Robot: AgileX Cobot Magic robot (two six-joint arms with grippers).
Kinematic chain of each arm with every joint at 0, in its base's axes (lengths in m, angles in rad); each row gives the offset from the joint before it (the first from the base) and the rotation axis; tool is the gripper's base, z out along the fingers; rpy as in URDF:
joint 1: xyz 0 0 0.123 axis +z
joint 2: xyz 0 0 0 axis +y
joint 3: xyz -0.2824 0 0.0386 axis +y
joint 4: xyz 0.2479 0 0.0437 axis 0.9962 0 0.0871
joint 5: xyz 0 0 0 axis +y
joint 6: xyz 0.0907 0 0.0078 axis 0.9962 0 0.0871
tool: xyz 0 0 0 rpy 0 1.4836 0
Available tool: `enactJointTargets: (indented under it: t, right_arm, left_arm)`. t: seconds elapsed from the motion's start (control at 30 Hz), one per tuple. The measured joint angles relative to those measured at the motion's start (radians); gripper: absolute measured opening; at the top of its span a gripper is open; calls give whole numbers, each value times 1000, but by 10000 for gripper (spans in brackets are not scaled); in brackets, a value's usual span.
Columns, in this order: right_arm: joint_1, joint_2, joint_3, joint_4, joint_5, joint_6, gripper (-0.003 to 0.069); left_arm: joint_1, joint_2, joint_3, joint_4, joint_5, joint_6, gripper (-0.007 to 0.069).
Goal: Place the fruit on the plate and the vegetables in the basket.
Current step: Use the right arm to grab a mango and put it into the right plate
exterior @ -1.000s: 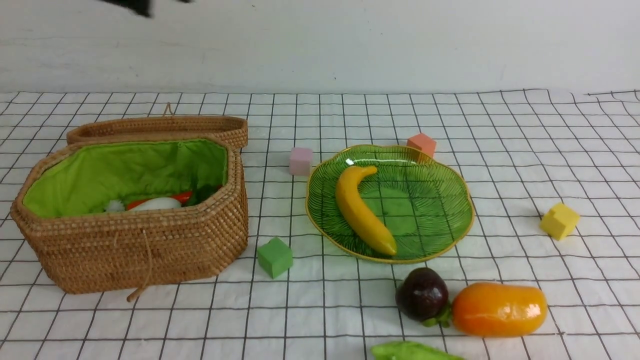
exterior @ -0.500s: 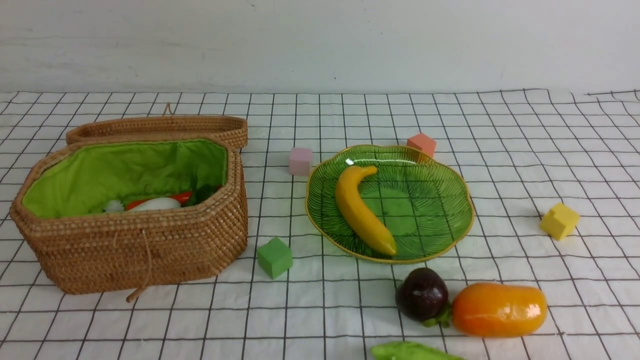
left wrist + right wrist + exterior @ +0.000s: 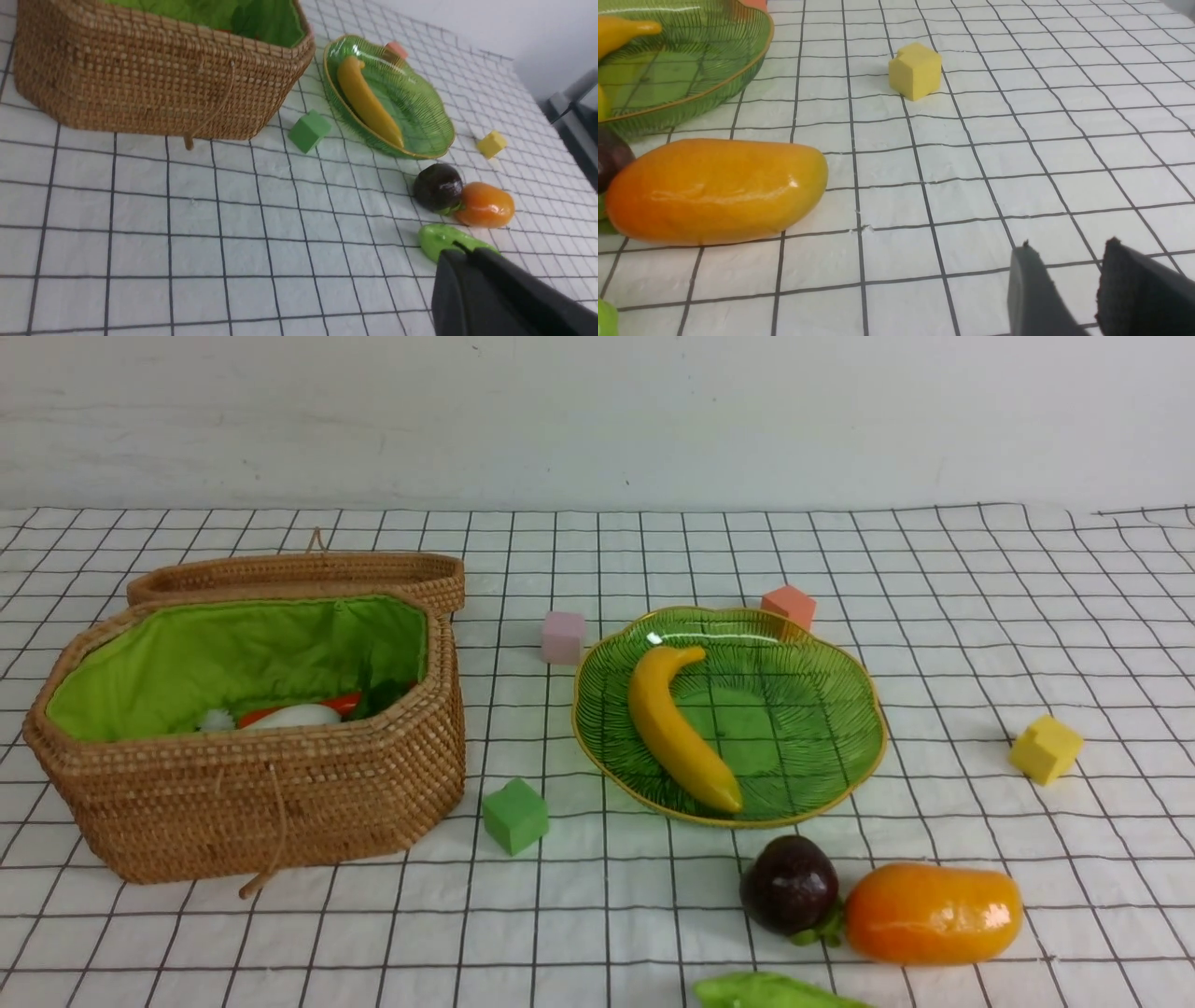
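The yellow banana point(image 3: 677, 728) lies on the green glass plate point(image 3: 840, 672). In front of the plate, the dark purple fruit point(image 3: 789, 885) touches the orange mango point(image 3: 934, 913) on the cloth. A light green vegetable point(image 3: 766, 992) lies at the near edge. The open wicker basket point(image 3: 252, 803) holds the white radish point(image 3: 294, 716) and a red-orange vegetable point(image 3: 341, 703). Neither gripper shows in the front view. My left gripper point(image 3: 462, 252) is shut and empty, high above the table. My right gripper point(image 3: 1066, 249) is open over bare cloth, to the side of the mango point(image 3: 714, 191).
Foam cubes are scattered around: green point(image 3: 513, 816) between basket and plate, pink point(image 3: 562, 637) and salmon point(image 3: 789, 605) behind the plate, yellow point(image 3: 1046, 748) to its right. The basket lid point(image 3: 299, 574) lies folded back behind the basket. A white wall closes the far side.
A dark part of an arm at the top left edge of the front view has gone out of frame. The fruit, vegetables, plate and basket have stayed put.
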Motion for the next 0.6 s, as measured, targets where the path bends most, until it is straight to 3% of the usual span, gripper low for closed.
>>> enactJointTargets:
  t: [0.37, 0.6]
  right_arm:
    - [0, 0, 0, 0, 0, 0, 242]
    - [0, 0, 0, 0, 0, -1, 242]
  left_arm:
    - [11, -6, 46, 74, -224, 28, -13]
    - [213, -6, 191, -1, -434, 224, -13]
